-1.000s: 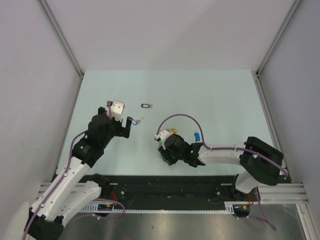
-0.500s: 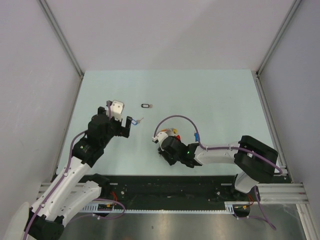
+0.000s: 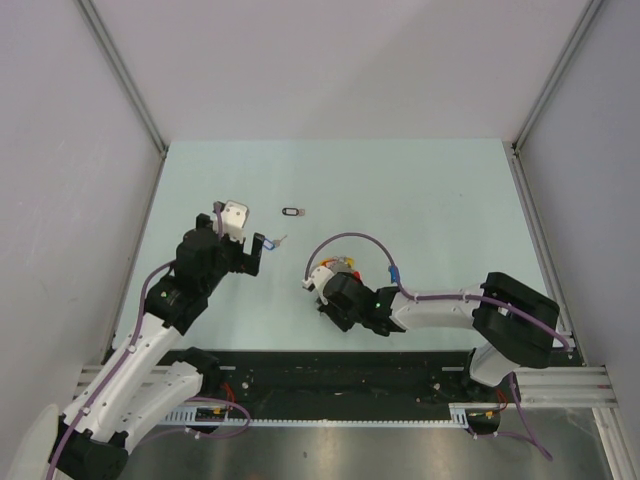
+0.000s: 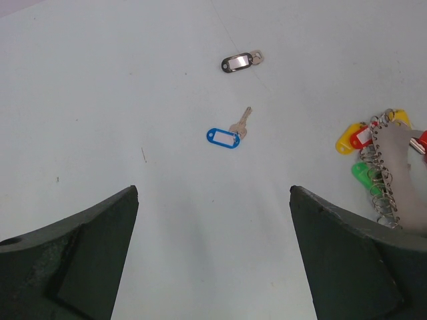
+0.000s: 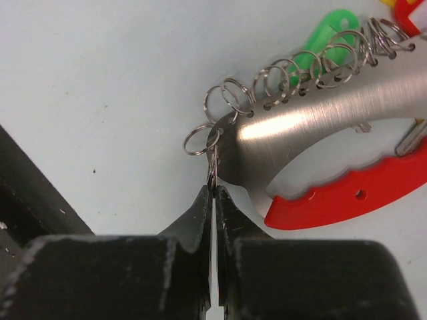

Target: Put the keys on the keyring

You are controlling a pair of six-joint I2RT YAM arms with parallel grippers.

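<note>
The keyring (image 5: 313,120) is a brushed metal plate with a red curved band (image 5: 340,193) and a row of small split rings. It carries green (image 5: 327,33), yellow and red tags (image 4: 360,138). My right gripper (image 5: 213,190) is shut on the thin end ring of the keyring (image 3: 340,264), left of the plate. A blue-tagged key (image 4: 223,137) and a black-tagged key (image 4: 240,62) lie flat and loose on the table. My left gripper (image 4: 213,193) stands wide open just short of the blue-tagged key (image 3: 279,241), with nothing between its fingers. The black-tagged key (image 3: 293,211) lies farther back.
A purple cable (image 3: 350,238) arcs over the right wrist. A small blue piece (image 3: 396,272) sits by the right forearm; I cannot tell what it is. Grey walls enclose the pale green table (image 3: 430,190) on three sides.
My right gripper's jaws have closed onto the keyring's end ring, and the right wrist has shifted slightly left. The left arm and the loose keys have not moved.
</note>
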